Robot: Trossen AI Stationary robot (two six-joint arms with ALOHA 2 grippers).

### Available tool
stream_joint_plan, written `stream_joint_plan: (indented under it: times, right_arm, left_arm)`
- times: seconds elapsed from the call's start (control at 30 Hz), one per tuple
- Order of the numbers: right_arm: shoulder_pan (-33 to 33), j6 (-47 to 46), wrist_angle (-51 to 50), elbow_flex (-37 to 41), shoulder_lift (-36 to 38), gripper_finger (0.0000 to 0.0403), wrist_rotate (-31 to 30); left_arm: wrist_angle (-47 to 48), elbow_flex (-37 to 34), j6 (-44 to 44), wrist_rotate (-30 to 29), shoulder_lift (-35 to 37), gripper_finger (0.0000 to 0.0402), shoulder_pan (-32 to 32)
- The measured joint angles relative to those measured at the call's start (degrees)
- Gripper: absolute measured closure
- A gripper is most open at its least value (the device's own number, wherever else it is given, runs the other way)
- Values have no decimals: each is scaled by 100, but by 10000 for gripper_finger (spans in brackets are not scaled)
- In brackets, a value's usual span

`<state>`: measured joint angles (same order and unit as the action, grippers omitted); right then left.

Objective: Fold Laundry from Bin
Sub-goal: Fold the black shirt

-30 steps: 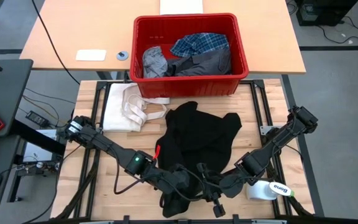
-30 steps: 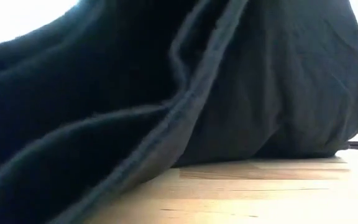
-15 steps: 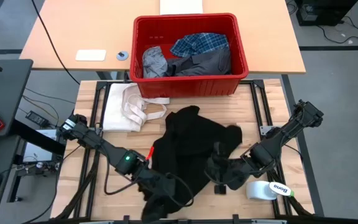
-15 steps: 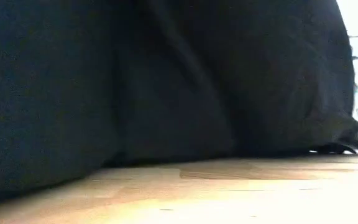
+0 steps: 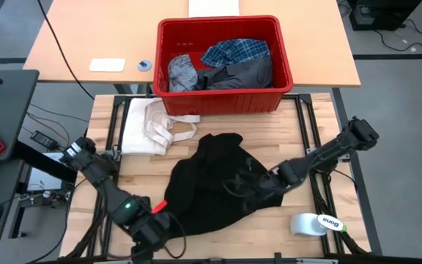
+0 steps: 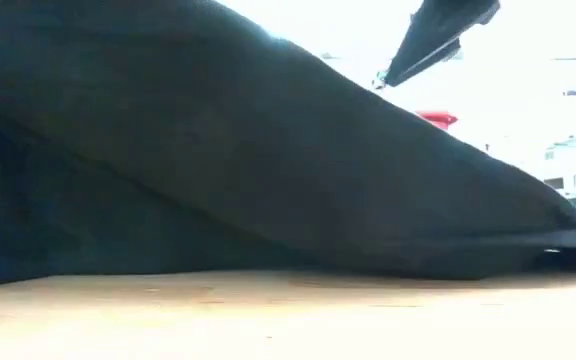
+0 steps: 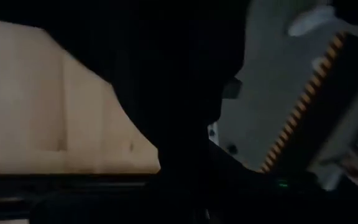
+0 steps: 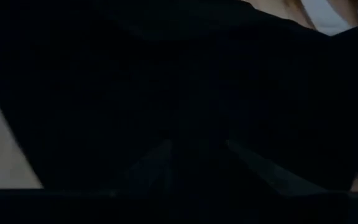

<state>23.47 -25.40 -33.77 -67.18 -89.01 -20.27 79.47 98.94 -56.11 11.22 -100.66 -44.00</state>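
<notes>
The large black garment lies spread on the wooden table's middle and fills the low view. My left gripper is at the table's near left, shut on the garment's near left corner. My right gripper hovers over the garment's right half. Its fingers stand apart in the right wrist view, and I cannot tell whether they touch the cloth. The red bin stands at the far edge. It holds a plaid shirt, a light grey garment and a dark grey one. My left gripper holds the black garment at its near left corner, coming from above and pointing steeply down. Dark cloth hides the fingers and the place of contact, so layers cannot be told. From the hold the cloth slopes down onto the table.
A cream-white cloth with strap loops lies at the table's far left, beside the bin. A white bottle lies at the near right corner. Bare wood shows left of the garment and along the near edge.
My left gripper has swung toward the table's near left corner and tipped downward, dragging the garment's near part left with it. My right gripper has gone from the near edge toward the table's middle. The garment, bunched near the front edge before, now lies wider and flatter.
</notes>
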Motion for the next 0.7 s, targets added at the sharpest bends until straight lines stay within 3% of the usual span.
stream_joint_plan:
  times: [0.2, 0.33, 0.5, 0.7]
  right_arm:
    - [-1193, 775, 293, -161, 2, 227, 1450]
    - [-1878, 1702, 654, -203, 9, 210, 1575]
    - [-2574, 2489, 946, -205, 9, 188, 2039]
    - [-3101, 3055, 1594, -216, -183, 171, 2229]
  left_arm:
    - [-82, 0, -430, -1131, -10, 383, -342]
    - [-93, 0, -628, -1773, -26, 384, -401]
    - [-135, 0, -927, -2134, -26, 383, -398]
    - [-121, 0, -587, -2688, -26, 383, -398]
